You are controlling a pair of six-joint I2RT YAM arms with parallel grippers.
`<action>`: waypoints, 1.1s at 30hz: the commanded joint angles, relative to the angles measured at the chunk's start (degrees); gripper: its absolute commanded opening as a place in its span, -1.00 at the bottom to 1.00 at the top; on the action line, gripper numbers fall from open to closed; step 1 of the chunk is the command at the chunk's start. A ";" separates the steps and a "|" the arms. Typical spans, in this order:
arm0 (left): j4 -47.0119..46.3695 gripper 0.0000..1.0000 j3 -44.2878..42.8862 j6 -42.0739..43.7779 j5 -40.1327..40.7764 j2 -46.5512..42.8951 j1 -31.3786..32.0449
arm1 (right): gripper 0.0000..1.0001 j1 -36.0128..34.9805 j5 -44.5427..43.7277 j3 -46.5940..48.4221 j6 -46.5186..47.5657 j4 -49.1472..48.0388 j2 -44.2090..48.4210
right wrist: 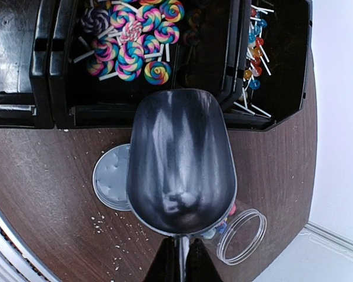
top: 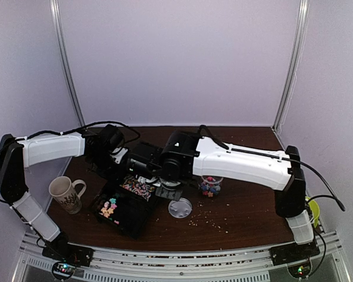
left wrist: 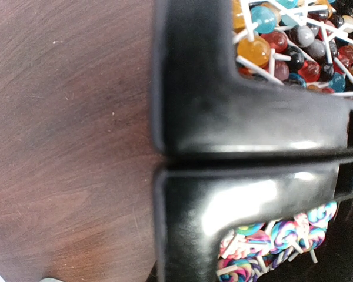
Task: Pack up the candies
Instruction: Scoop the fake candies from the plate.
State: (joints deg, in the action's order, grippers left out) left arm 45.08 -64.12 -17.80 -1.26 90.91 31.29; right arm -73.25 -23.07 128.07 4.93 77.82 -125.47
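1. Gripping the thin handle of a metal scoop (right wrist: 179, 158), the right gripper (right wrist: 180, 258) has its fingers clamped tight on either side of it.
2. The scoop's bowl faces up and looks empty, with nothing lying in it.
3. Just under the handle end of the bowl stands a clear jar (right wrist: 263, 228) with no top on it; candies (top: 209, 188) in pink, blue and other colours fill its bottom.
4. The jar's round lid (right wrist: 109, 179) lies flat on the table (top: 241, 217), partly hidden under the scoop's edge.
5. Pale crumbs (right wrist: 106, 223) are scattered around the lid.
6. Beyond the scoop sit black trays (right wrist: 44, 64), one holding swirl lollipops (right wrist: 132, 47) and one holding ball lollipops (right wrist: 254, 53).
7. More pink and yellow candies lie in the near compartment of the trays in the top view.
8. The left gripper (top: 122, 160) is at the trays' far edge with its jaws nearly closed; whether it pinches a rim cannot be told.
9. A mug (top: 66, 194) stands left of the trays.
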 commanded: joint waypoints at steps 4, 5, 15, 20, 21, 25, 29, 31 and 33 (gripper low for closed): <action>-3.80 -1.00 -3.47 1.37 -2.24 -2.05 0.59 | -1.00 -1.32 -5.74 1.39 4.75 0.40 -3.00; -3.80 -1.00 -3.59 1.62 -2.26 -2.20 0.60 | -1.00 -1.40 -5.71 1.70 5.06 0.26 -3.61; -1.04 -1.00 -7.86 3.68 1.17 -2.98 3.62 | -1.00 -1.41 -3.77 7.80 7.83 -1.75 -10.65; 0.44 -1.00 -9.84 3.76 1.67 -3.22 5.44 | -1.00 -0.94 -2.70 9.57 6.41 -3.14 -13.81; 0.45 -1.00 -10.00 3.46 1.46 -3.41 5.71 | -1.00 -0.66 -1.51 9.63 5.31 -3.66 -14.25; -0.48 -1.00 -10.15 2.69 -0.06 -5.09 6.15 | -1.00 0.09 3.98 8.33 0.78 -6.38 -15.24; -2.16 -1.00 -9.59 3.26 0.89 -7.06 6.27 | -1.00 1.12 9.03 5.85 -4.59 -10.27 -14.05; -2.69 -1.00 -8.94 3.32 1.27 -7.28 6.24 | -1.00 1.71 11.88 4.00 -6.93 -11.98 -12.48; -2.97 -1.00 -8.25 3.17 1.25 -7.13 6.24 | -1.00 1.88 13.02 2.61 -8.27 -12.50 -11.30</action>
State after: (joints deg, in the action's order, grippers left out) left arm 51.86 -69.01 -13.82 10.48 90.72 35.44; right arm -72.95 -20.36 134.91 1.85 69.60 -136.00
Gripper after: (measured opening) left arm 0.062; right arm 0.078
